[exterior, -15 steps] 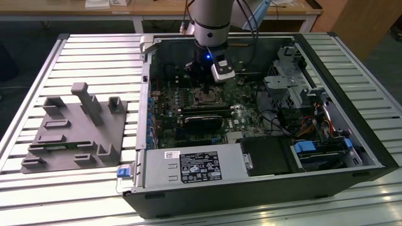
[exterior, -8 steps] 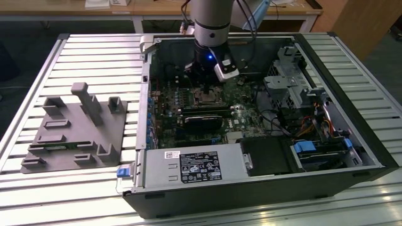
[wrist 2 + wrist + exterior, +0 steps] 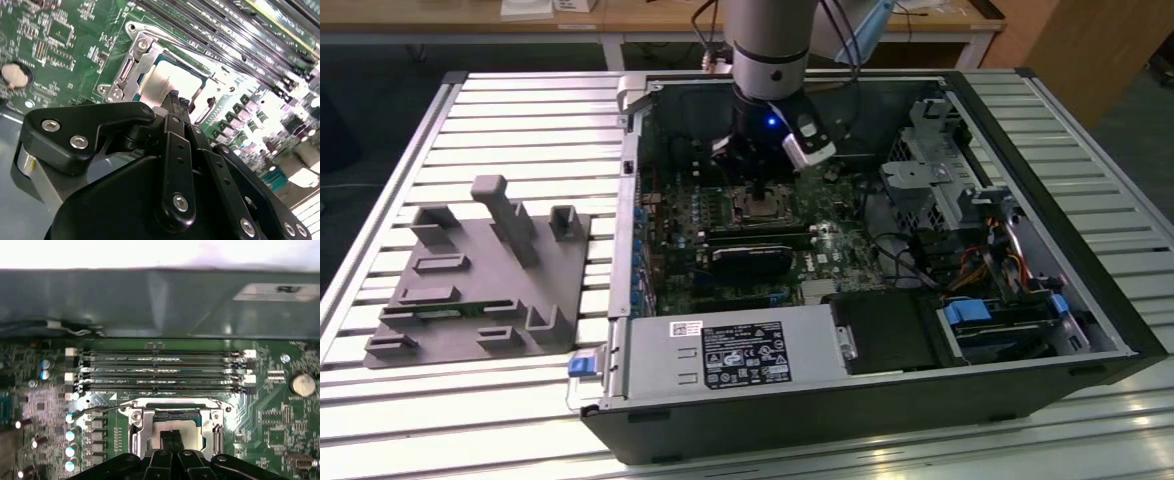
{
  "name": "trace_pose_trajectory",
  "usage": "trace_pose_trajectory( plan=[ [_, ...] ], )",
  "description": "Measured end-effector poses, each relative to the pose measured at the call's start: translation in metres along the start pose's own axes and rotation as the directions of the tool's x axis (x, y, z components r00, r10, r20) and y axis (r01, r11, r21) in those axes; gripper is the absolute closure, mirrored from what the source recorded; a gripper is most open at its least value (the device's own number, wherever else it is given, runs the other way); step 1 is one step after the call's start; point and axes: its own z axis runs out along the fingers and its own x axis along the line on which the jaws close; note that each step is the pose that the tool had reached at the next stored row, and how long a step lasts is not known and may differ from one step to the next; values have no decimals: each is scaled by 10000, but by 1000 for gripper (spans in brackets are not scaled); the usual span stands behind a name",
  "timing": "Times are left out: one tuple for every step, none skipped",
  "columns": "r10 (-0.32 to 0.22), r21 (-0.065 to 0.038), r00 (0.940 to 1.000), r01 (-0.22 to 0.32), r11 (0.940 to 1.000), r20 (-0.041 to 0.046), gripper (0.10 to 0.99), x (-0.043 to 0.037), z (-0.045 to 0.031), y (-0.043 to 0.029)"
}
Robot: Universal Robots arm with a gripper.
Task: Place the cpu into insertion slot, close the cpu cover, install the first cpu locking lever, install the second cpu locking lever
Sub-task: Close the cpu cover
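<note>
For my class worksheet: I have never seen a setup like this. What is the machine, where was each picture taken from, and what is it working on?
A robot arm reaches into an open computer case lying on a slatted table, with a grey holder beside it. One picture looks from outside; the other two come from cameras near the arm's wrist. The gripper is shut and empty, its tips at a silvery chip seated under a windowed metal frame. Contact is unclear.
</note>
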Motion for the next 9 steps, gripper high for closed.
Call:
trace_pose_trajectory(
  plan=[
    [-98,-2,10000,98,10000,10,980,2,1,-1],
    [-123,1,9999,123,9999,32,980,7,2,-5],
    [-125,5,9999,125,9999,58,980,11,3,-11],
    [-125,8,9999,125,9999,83,980,16,5,-18],
    [-121,11,9999,121,9999,104,980,23,7,-22],
    [-104,15,9999,104,9999,117,980,28,11,-24],
    [-77,21,9999,77,10000,126,980,33,14,-26],
    [-40,27,9999,40,10000,135,980,37,18,-27],
    [11,32,9999,-11,10000,143,980,39,22,-27]
  ],
)
